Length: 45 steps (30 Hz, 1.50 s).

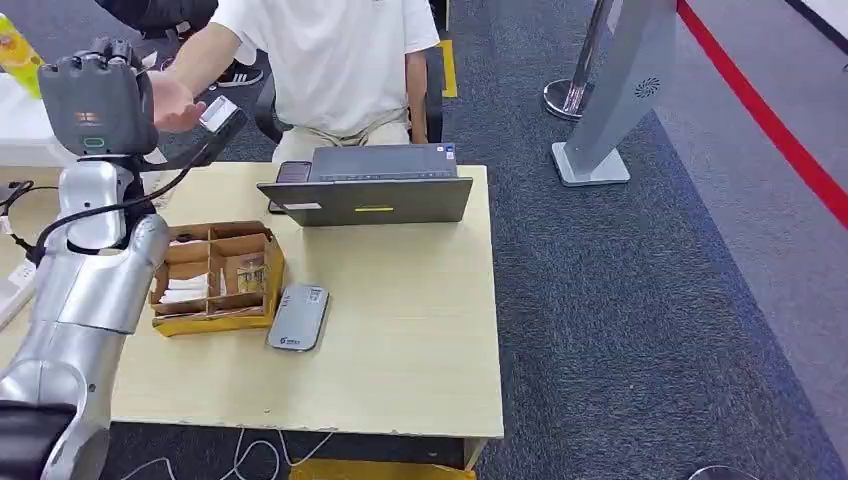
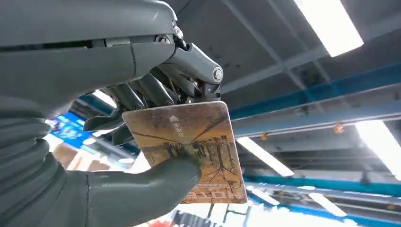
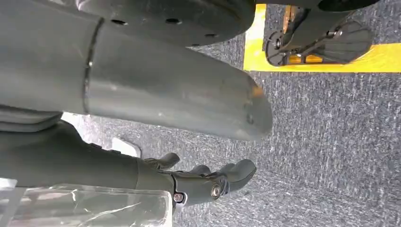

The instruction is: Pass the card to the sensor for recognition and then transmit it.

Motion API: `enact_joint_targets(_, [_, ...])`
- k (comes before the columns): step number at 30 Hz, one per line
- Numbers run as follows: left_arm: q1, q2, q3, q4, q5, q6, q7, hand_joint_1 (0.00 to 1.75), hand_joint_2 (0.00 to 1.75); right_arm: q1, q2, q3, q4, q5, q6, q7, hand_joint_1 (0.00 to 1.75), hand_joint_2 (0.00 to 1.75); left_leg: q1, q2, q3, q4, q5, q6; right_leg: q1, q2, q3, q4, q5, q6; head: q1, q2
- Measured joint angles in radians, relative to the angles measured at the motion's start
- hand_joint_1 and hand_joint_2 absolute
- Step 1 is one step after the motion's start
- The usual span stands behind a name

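A: Start big. What's on your table [image 1: 400, 330]?

B: A laptop [image 1: 372, 197], a cardboard box [image 1: 215, 277] of dividers, and the grey sensor [image 1: 298, 317] just beside it.

A: And your card [image 2: 189, 146]?

B: Raised off the table, pinched between the thumb and fingers of your left hand [image 2: 142, 123], close to a person's open hand [image 1: 178, 102]. Your right hand [image 3: 208, 182] hangs over the floor holding nothing, fingers nearly straight.

A: The risk?

B: Let go before the person grips, and the card probably drops.
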Motion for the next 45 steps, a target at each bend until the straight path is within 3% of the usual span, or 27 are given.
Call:
enact_joint_targets(8, [-0.018, -0.02, 0.0, 0.074, -0.006, 0.001, 0.006, 1.75, 1.75, 0.0, 0.0, 0.0, 0.0, -0.008, -0.001, -0.001, 0.0, 0.0, 0.0, 0.0, 0.0, 0.0, 0.0, 0.0, 0.0, 0.0, -0.001, 0.0, 0.0, 0.0, 0.0, 0.0])
enact_joint_targets(9, [-0.018, -0.023, 0.0, 0.079, -0.006, 0.0, 0.006, 0.0, 1.75, 0.0, 0.0, 0.0, 0.0, -0.008, -0.001, -0.001, 0.0, 0.0, 0.0, 0.0, 0.0, 0.0, 0.0, 0.0, 0.0, 0.0, -0.001, 0.0, 0.0, 0.0, 0.0, 0.0])
enact_joint_targets(26, [0.003, -0.081, -0.001, 0.1, 0.04, -0.062, 0.004, 0.0, 1.75, 0.0, 0.0, 0.0, 0.0, -0.029, -0.001, 0.004, 0.0, 0.0, 0.0, 0.0, 0.0, 0.0, 0.0, 0.0, 0.0, 0.0, -0.001, 0.0, 0.0, 0.0, 0.0, 0.0])
enact_joint_targets(28, [0.03, -0.091, -0.003, 0.076, 0.079, -0.08, -0.023, 0.0, 1.75, 0.0, 0.0, -0.001, 0.0, -0.04, -0.001, 0.004, 0.0, 0.0, 0.0, 0.0, 0.0, 0.0, 0.0, 0.0, 0.0, 0.0, 0.0, 0.0, 0.0, 0.0, 0.0, 0.0])
enact_joint_targets(30, [0.097, -0.095, -0.017, -0.014, 0.157, -0.135, -0.069, 0.0, 1.75, 0.0, 0.0, -0.007, 0.0, -0.062, -0.006, 0.004, 0.0, 0.0, -0.001, 0.001, 0.0, 0.0, 0.0, 0.0, 0.0, 0.001, 0.0, 0.0, 0.0, 0.0, -0.001, 0.0])
enact_joint_targets(33, [0.282, -0.085, -0.079, -0.254, 0.221, -0.203, -0.094, 0.0, 1.75, 0.0, 0.0, -0.029, 0.0, -0.103, -0.021, 0.008, 0.0, 0.0, -0.001, 0.002, 0.0, -0.001, -0.002, 0.001, 0.0, 0.002, 0.0, 0.0, -0.001, 0.001, -0.001, 0.0])
enact_joint_targets(36, [0.512, -0.033, -0.183, -0.53, 0.205, -0.189, -0.083, 0.0, 1.75, 0.001, 0.0, -0.058, 0.0, -0.14, -0.031, 0.008, 0.0, 0.0, -0.001, 0.006, 0.0, -0.001, -0.006, 0.0, -0.001, 0.006, -0.001, -0.001, -0.003, 0.001, 0.0, 0.0])
enact_joint_targets(39, [0.731, 0.046, -0.257, -0.742, 0.176, -0.147, -0.064, 0.0, 1.75, 0.003, 0.0, -0.085, 0.0, -0.162, -0.038, 0.009, 0.0, 0.0, -0.001, 0.008, 0.0, -0.001, -0.009, -0.001, -0.001, 0.008, -0.003, -0.001, -0.005, 0.0, -0.001, 0.0])
enact_joint_targets(42, [0.873, 0.104, -0.274, -0.861, 0.167, -0.15, -0.041, 0.0, 1.75, 0.004, 0.0, -0.104, 0.0, -0.172, -0.042, 0.019, 0.0, 0.0, 0.0, 0.006, 0.0, -0.001, -0.009, -0.001, 0.0, 0.005, -0.002, -0.001, -0.008, 0.001, -0.001, 0.0])
enact_joint_targets(45, [0.952, 0.143, -0.274, -0.919, 0.182, -0.189, -0.017, 0.0, 1.75, 0.004, 0.0, -0.112, 0.0, -0.174, -0.043, 0.022, 0.0, 0.0, 0.0, 0.006, 0.0, -0.002, -0.009, -0.001, 0.0, 0.004, -0.002, -0.001, -0.008, 0.001, -0.001, 0.0])
